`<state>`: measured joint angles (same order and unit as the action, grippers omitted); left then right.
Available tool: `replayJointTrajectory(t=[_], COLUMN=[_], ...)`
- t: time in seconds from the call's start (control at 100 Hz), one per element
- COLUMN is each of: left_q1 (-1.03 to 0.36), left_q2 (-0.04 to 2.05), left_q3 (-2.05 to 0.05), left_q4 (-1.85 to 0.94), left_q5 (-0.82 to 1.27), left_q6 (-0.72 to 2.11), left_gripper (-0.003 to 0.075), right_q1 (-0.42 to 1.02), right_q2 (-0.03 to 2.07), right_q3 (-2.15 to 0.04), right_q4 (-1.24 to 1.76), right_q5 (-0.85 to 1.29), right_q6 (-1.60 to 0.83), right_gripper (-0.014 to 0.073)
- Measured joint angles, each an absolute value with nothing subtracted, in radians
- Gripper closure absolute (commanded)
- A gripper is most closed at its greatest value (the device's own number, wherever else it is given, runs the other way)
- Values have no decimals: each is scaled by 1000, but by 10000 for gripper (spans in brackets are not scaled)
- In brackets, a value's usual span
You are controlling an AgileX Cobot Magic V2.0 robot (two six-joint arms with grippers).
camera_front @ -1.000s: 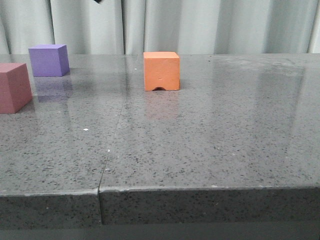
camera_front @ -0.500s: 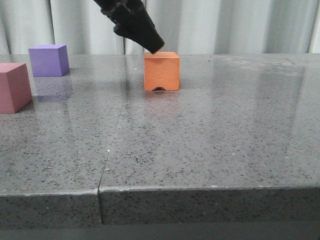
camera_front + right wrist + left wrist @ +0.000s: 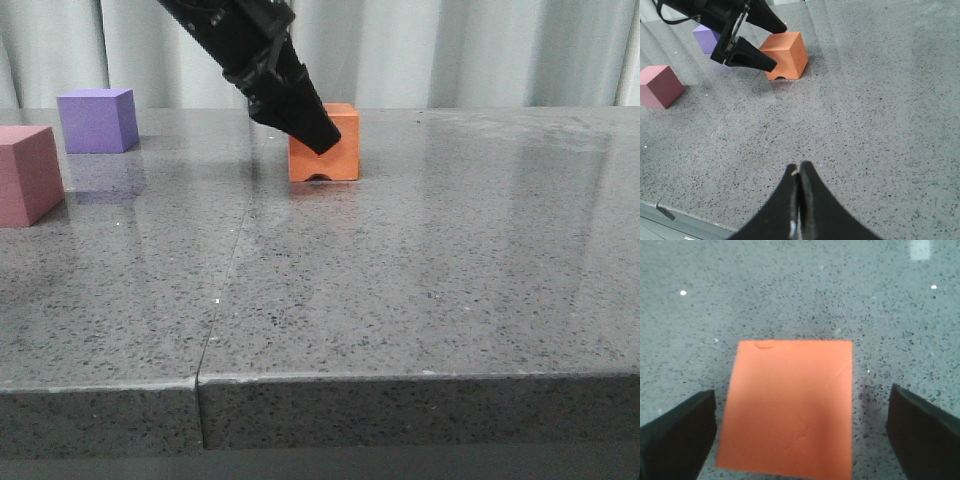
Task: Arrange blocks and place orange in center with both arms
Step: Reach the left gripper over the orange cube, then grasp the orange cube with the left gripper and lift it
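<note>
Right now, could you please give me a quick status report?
Left end effector open, straddling orange block. Right end effector shut, holding nothing. Nothing in the way.

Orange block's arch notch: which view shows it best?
The front view: the notch sits clear at the bottom edge of the orange block. The right wrist view shows it smaller and at an angle; the left wrist view shows only the block's top.
</note>
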<state>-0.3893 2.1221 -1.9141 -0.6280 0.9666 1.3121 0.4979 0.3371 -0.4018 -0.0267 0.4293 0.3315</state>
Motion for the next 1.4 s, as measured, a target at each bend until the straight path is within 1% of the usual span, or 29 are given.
replayJointTrajectory(t=[0.26,0.34,0.44,0.56,0.63,0.69,0.75,1.17,1.24,1.4], left_q1=[-398,-398,-398,-398,-398,-398,-398,-398,-398,-398], left_q2=[2122,2122,2122,2122,2122,2122,2122,2113,2098,2051], left_q3=[-1914,-1914,-1914,-1914,-1914,-1914,-1914,-1914,-1921,-1985], left_q4=[-628,-628,-628,-626,-626,-626,-626,-622,-612,-496], left_q5=[969,971,971,971,971,971,971,971,971,971], left_q6=[1312,1312,1312,1312,1312,1312,1312,1297,1211,906], left_gripper=[60,76,148,280,344,387,408,407,405,405], right_q1=[498,498,498,498,498,498,498,498,498,498], right_q2=[337,337,337,337,337,337,337,337,337,337], right_q3=[-402,-402,-402,-402,-402,-402,-402,-402,-402,-402], right_q4=[-27,-27,-27,-27,-27,-27,-27,-27,-27,-27], right_q5=[429,429,429,429,429,429,429,429,429,429], right_q6=[331,331,331,331,331,331,331,331,331,331], right_gripper=[663,663,663,663,663,663,663,663,663,663])
